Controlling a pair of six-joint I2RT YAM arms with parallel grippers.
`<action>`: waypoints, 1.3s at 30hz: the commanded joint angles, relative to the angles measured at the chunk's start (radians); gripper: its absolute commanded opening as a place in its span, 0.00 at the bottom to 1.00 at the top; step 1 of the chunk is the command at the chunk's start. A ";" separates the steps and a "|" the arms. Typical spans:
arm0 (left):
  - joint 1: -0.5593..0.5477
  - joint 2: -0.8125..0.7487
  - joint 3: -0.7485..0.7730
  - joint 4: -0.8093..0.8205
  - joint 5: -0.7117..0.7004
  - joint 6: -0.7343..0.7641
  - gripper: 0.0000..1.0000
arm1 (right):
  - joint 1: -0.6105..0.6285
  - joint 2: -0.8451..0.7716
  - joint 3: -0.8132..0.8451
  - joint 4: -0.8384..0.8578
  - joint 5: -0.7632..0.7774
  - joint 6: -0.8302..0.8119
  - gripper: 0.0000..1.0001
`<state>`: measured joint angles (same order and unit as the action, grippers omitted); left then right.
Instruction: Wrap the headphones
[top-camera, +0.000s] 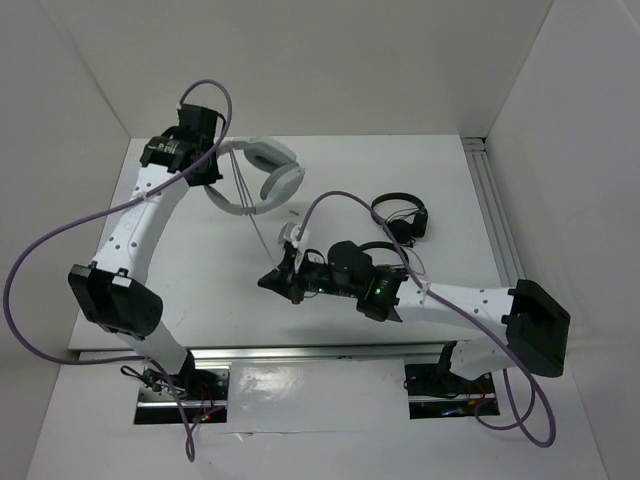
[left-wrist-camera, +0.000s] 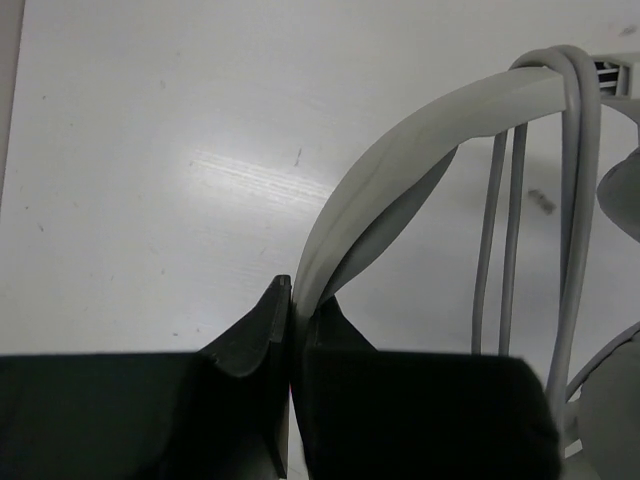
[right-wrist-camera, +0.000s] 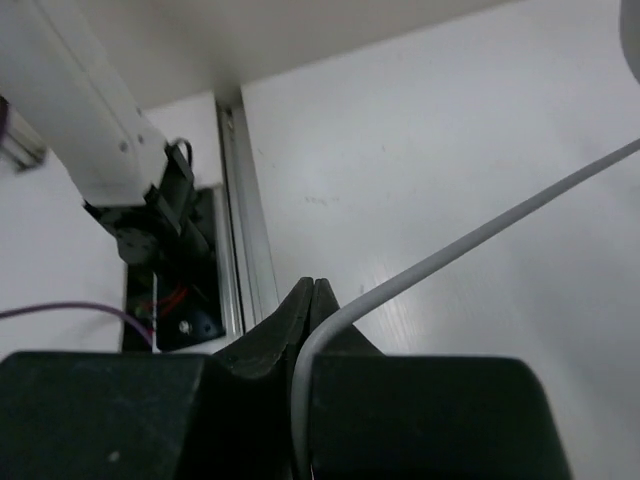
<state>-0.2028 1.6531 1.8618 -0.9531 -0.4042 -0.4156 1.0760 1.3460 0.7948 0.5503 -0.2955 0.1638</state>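
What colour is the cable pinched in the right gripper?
Light grey; the cable in the right gripper shows best in the right wrist view.

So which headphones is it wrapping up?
Look to the far left corner of the white table, where the left arm's tool pinches a headband. Those are the headphones: big, pale grey, with a thin grey cable, unlike the small black ones on the right.

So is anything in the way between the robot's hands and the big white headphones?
No, nothing visible. The left gripper is shut right on the headband of the headphones, and the right gripper is shut on their thin cable.
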 joint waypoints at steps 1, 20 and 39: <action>-0.009 -0.088 -0.122 0.277 -0.180 0.021 0.00 | 0.129 -0.054 0.159 -0.418 0.197 -0.243 0.00; -0.418 -0.613 -0.825 0.300 -0.004 0.425 0.00 | -0.022 -0.128 0.376 -0.185 1.121 -0.788 0.00; -0.621 -0.631 -0.362 -0.032 0.093 0.339 0.00 | -0.378 0.116 0.416 -0.324 0.181 -0.373 0.06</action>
<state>-0.7895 1.0378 1.3716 -0.8429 -0.4141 -0.0994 0.7860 1.4200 1.2182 0.0349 0.0013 -0.3611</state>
